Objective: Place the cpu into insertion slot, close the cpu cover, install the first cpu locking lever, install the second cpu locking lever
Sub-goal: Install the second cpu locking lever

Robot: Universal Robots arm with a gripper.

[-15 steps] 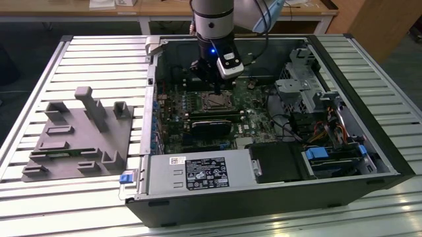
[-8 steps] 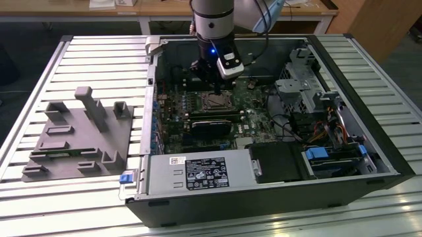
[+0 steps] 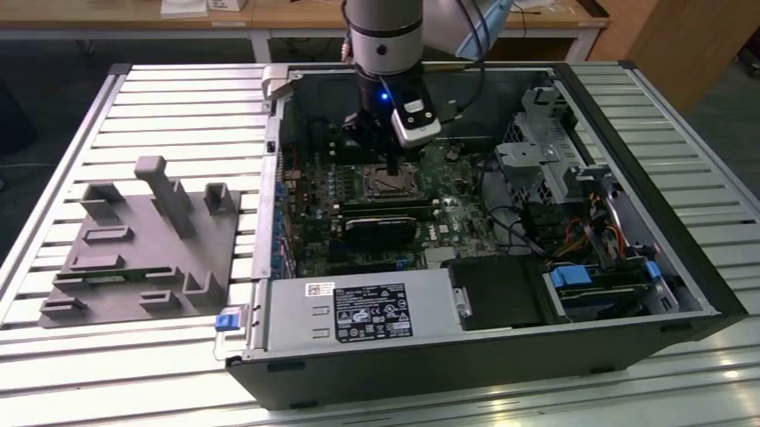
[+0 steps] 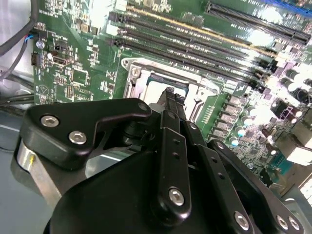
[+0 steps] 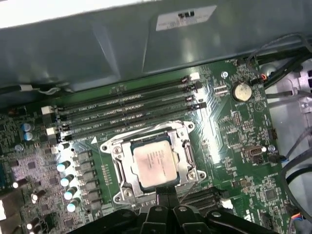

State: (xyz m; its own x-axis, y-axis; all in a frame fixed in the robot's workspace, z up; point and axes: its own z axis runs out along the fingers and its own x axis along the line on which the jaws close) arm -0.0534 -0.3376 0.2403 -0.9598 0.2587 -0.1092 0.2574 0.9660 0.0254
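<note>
The grey robot arm comes down from the far side into an open black computer case [image 3: 665, 294] that lies on a ribbed metal table [image 3: 178, 98]. Its black gripper [image 3: 392, 165] hangs just above the socket area of the green motherboard [image 3: 464, 200].

In the first wrist view, the small square cpu with a pale silvery-tan metal face [image 5: 155, 162] sits flat inside the square insertion slot with a dark rim [image 5: 127, 155]. The thin silvery metal cpu cover [image 5: 187, 155] lies down around the chip, and the chip's face shows through the square window of this frame. In the exterior view the same socket [image 3: 389, 183] is directly under the gripper, in the middle of the board.

The two black fingers [image 5: 165, 195] stand close together, almost touching one another, and nothing is held between them. In the first wrist view their tips are just at the near edge of the cover; whether they touch the metal I cannot tell. In the second wrist view the fingers [image 4: 170, 105] point at the same socket frame [image 4: 139, 78].

Four long narrow black memory slots [image 5: 131, 105] run beside the socket on its far side. On the exterior view's left, well apart from the case, a grey plastic fixture with upright posts [image 3: 149, 245] rests on the table.
</note>
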